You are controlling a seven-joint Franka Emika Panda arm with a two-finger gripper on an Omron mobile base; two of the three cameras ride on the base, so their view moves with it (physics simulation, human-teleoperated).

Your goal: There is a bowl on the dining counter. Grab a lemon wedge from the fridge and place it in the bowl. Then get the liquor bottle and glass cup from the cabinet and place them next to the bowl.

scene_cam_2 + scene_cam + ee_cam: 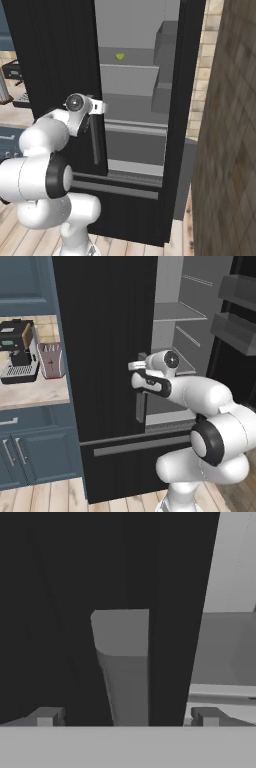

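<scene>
Jaws wide open, empty, at the fridge door handle (122, 662); your lemon wedge (119, 56) sits up-right, deeper inside.

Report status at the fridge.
Hand open, empty, at closed left door's handle. Lemon wedge on fridge shelf, untouched. Right fridge door open; path inside unobstructed.
</scene>
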